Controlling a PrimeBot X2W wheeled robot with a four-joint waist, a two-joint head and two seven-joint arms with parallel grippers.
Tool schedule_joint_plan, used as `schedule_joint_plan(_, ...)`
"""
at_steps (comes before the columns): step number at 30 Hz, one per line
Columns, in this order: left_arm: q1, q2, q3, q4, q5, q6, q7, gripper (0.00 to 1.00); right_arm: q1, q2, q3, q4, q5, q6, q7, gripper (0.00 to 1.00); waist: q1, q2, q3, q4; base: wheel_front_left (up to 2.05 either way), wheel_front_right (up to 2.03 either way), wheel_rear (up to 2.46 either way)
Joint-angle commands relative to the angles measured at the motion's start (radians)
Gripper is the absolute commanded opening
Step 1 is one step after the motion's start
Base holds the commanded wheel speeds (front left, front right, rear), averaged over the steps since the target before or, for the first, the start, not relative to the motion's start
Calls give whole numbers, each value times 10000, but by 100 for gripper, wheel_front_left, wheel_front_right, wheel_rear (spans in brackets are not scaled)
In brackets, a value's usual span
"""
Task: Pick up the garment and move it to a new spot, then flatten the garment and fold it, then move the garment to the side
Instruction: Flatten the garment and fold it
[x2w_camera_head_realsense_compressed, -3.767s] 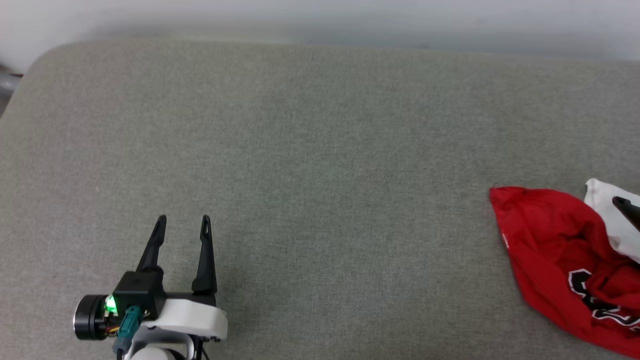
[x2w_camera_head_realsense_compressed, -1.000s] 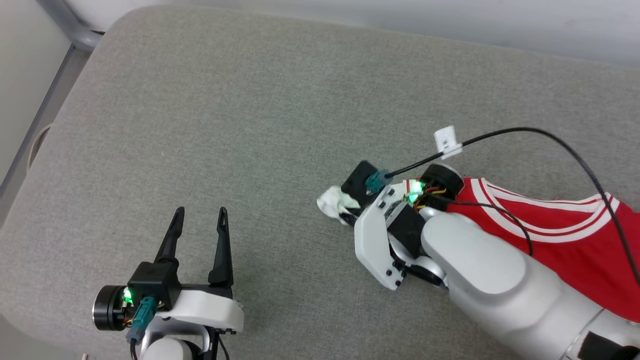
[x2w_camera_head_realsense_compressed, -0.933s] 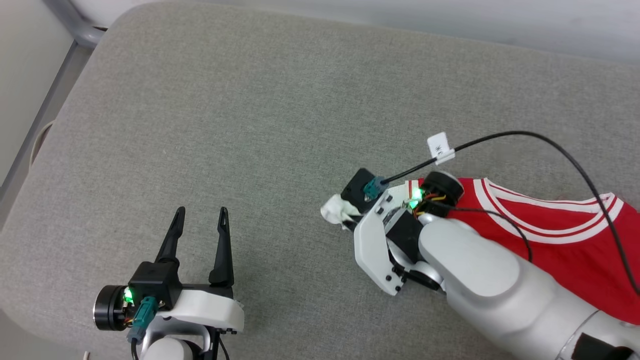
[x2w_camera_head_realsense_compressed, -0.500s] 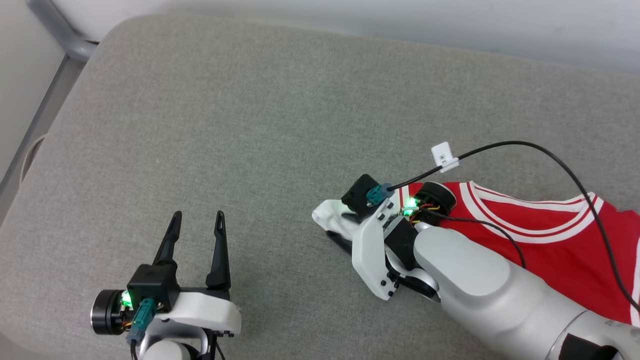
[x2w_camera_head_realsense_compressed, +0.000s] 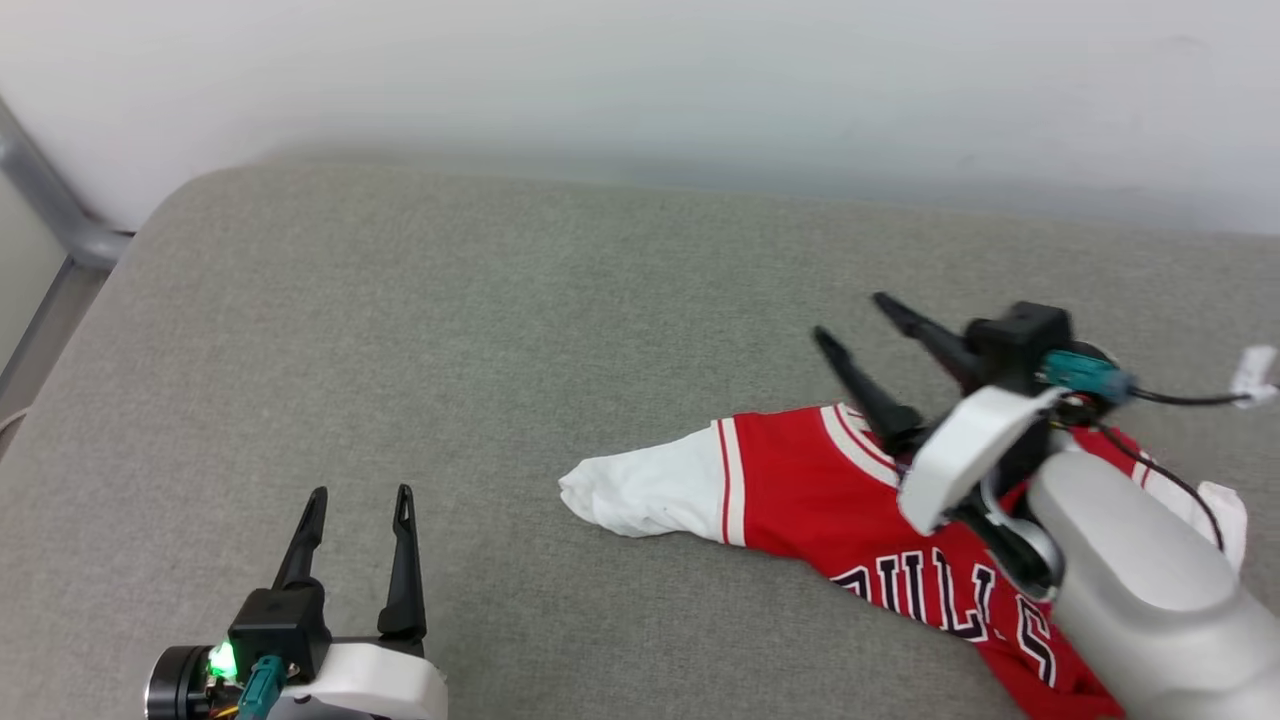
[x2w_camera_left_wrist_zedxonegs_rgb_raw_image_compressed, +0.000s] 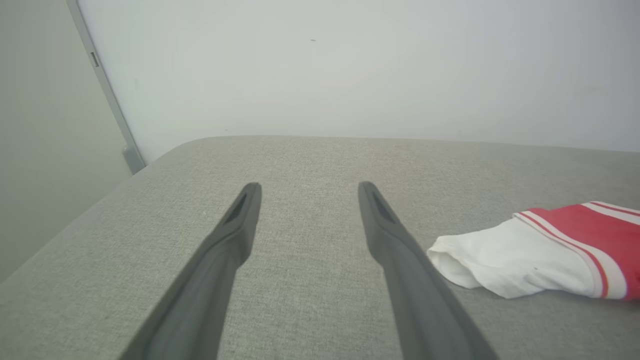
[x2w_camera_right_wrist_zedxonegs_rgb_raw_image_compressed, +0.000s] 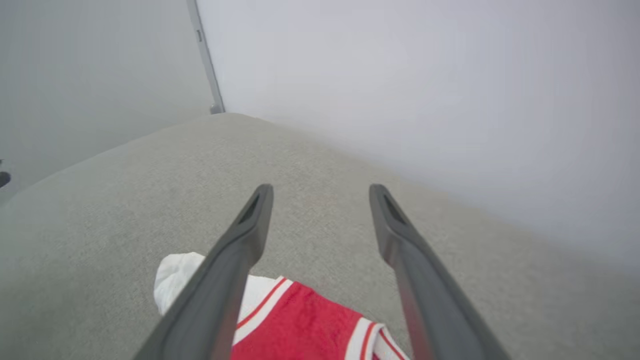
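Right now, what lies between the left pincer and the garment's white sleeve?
Only bare grey cushion. The head view shows the open left pincer apart from the white sleeve of the garment, with nothing between them; the left wrist view agrees.

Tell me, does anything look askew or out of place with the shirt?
The red jersey T-shirt with white sleeves lies skewed and bunched on the grey fabric surface, one sleeve stretched left, not yet flat. The open right end effector hovers over it.

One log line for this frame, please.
garment: lying unflattened on grey cushion, white sleeve stretched out | right claw: open, empty, over garment | left claw: open, empty, clear of garment
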Motion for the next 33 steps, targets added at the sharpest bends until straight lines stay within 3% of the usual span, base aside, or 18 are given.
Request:
schedule_joint_plan(1, 103, 26, 49, -47, 31, -42, -26, 100, 401, -48, -566, -147, -349, -11, -89, 100, 1, 0, -195, -217, 0, 0, 0)
schedule_joint_plan(6, 214, 34, 190, -79, 77, -155, -26, 100, 2223, 356, -3761, -1465, -2221, -9, -147, 100, 1, 0, -394, -490, 0, 0, 0)
schedule_joint_plan(14, 77, 158, 292, -62, 132, -370, -26, 100, 5830, 2358, -7914, -4713, -5074, -12, -145, 100, 1, 0, -564, -709, 0, 0, 0)
schedule_joint_plan(18, -37, 287, 358, -48, 173, -497, -26, 100, 6816, 2732, -8592, -5467, -5418, -11, -146, 100, 1, 0, -639, -833, 0, 0, 0)
schedule_joint_plan(26, -742, 933, 98, 433, 40, -1082, -24, 100, 7715, 2826, -8772, -5941, -5089, -9, -147, 100, 1, 0, -711, -996, 0, 0, 0)
schedule_joint_plan(29, -1492, 1382, -223, 722, -186, -1306, 309, 100, 7770, 2826, -8756, -6000, -5038, -9, -147, 100, 1, 0, -669, -1008, 0, 0, 0)
schedule_joint_plan(33, -2532, 1978, -980, 924, -1011, -1454, 1572, 100, 7648, 2828, -8688, -6089, -5149, -9, -147, 100, 1, 0, -500, -1050, 0, 0, 0)
